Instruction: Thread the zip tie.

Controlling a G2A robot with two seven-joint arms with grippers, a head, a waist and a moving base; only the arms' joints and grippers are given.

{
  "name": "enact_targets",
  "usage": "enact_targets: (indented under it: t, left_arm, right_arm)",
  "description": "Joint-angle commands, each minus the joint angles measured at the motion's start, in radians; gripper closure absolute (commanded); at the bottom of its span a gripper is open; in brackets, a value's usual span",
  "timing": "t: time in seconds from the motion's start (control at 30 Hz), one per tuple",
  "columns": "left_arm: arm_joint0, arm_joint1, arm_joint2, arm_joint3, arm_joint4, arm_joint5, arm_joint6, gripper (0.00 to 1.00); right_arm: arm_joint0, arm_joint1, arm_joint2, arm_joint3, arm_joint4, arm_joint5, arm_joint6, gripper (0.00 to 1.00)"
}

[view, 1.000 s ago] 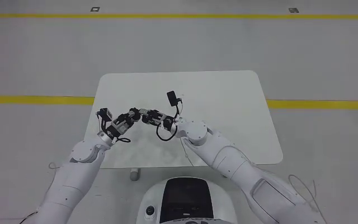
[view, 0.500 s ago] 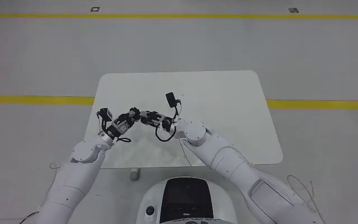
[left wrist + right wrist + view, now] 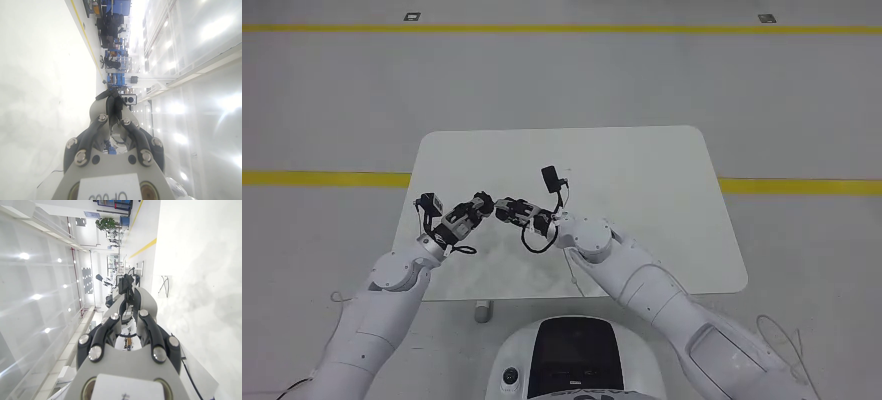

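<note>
L gripper (image 3: 482,203) & R gripper (image 3: 504,209) tip-to-tip, pinching zip tie (image 3: 107,86).

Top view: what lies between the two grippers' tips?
In the top view, only a narrow gap over the table; the left gripper and right gripper nearly meet. Whether the zip tie spans it is unclear.
</note>
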Motion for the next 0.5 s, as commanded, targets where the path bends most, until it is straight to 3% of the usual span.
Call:
enact_targets:
  t: [0.0,0.4,0.47]
  left_arm:
    - [0.001,-0.001,-0.001,0.000,0.002,0.000,0.000,1.00]
    - [0.002,-0.005,-0.004,0.002,0.008,0.000,0.003,1.00]
    - [0.003,-0.005,-0.005,0.002,0.009,0.000,0.003,1.00]
  right_arm:
    - [-0.003,-0.001,0.005,-0.002,-0.002,0.000,0.000,0.89]
    - [-0.017,-0.004,0.030,-0.007,-0.016,-0.001,0.018,0.94]
    - [-0.019,-0.005,0.033,-0.007,-0.019,-0.001,0.019,1.00]
